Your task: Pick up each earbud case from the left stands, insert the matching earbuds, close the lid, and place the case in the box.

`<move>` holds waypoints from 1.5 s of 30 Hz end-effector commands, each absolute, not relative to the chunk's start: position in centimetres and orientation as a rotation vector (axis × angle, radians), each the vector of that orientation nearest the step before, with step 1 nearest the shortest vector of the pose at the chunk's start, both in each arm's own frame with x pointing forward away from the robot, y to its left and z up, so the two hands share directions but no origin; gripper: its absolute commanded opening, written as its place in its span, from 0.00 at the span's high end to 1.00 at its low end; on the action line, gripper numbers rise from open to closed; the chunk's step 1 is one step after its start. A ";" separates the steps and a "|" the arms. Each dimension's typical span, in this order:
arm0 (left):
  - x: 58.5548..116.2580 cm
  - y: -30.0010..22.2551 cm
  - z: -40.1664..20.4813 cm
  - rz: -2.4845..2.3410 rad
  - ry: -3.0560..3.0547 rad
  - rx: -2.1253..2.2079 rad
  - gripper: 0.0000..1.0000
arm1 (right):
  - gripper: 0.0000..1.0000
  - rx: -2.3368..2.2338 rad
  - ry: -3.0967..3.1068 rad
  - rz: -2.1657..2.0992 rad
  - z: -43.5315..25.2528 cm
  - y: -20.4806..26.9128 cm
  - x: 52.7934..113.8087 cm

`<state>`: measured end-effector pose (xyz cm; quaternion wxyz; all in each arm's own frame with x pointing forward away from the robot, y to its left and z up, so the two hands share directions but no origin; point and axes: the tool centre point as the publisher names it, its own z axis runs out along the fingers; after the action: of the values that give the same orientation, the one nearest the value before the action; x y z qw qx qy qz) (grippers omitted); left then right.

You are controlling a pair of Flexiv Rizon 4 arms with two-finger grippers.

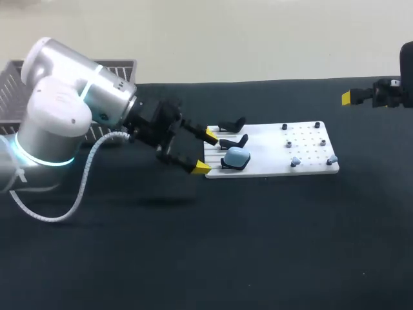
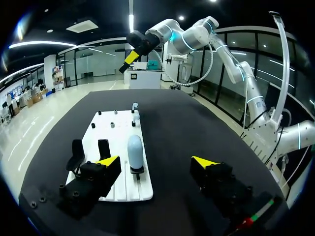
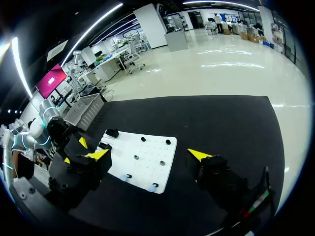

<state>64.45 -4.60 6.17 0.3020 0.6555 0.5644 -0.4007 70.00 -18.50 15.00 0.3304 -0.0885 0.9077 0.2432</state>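
The pale blue, smooth, pebble-shaped earbud case (image 1: 236, 157) has its lid shut and sits on the nearest of three black angled stands, at the 9 o'clock end of the flat white board (image 1: 271, 145). The other two black stands (image 1: 233, 124) carry nothing. The board lies on the black surface (image 1: 193, 258).

At the board's 3 o'clock end stand small pale blue and dark pieces (image 1: 295, 161), too small to tell apart. The grey slatted plastic box (image 1: 122, 64) at the surface's 10 o'clock corner is mostly hidden behind the white and silver left arm (image 1: 71, 97). Of the right end effector (image 1: 348, 98), only one yellow tip shows in the head view.

The left arm comes in from 9 o'clock with its wrist pointing towards 3 o'clock. The left end effector (image 1: 206, 152) is spread wide, with nothing between its fingers and its tips at the board's 9 o'clock edge; the case lies just ahead of them. The right end effector hangs well apart from the board, at its 2 o'clock. The right wrist view shows its fingers apart too, and holding nothing.
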 end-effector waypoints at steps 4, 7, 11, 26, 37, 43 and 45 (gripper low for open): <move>63.9 -4.5 5.6 -1.051 1.495 1.705 0.00 | 0.00 -0.231 2.374 0.636 15.0 -18.5 70.0; 64.1 -4.7 5.4 -1.057 1.494 1.701 0.00 | 0.00 -0.231 2.374 0.636 15.0 -18.5 70.0; 64.8 -4.8 5.2 -1.054 1.495 1.689 0.00 | 0.00 -0.231 2.374 0.636 15.0 -18.5 70.0; 66.7 -6.1 3.7 -1.094 1.494 1.689 0.11 | 0.00 -0.231 2.374 0.636 15.0 -18.5 70.0; 67.1 -7.4 3.5 -1.091 1.480 1.694 0.17 | 0.00 -0.231 2.374 0.636 15.0 -18.5 70.0; 67.1 -8.0 3.2 -1.092 1.476 1.697 0.18 | 0.00 -0.231 2.374 0.636 15.0 -18.5 70.0; 67.1 -8.1 3.1 -1.093 1.477 1.696 0.22 | 0.00 -0.231 2.374 0.636 15.0 -18.5 70.0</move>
<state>66.88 -7.80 3.45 0.3154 0.6435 0.5614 -0.4138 70.00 -18.51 15.00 0.3304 -0.0884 0.9077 0.2432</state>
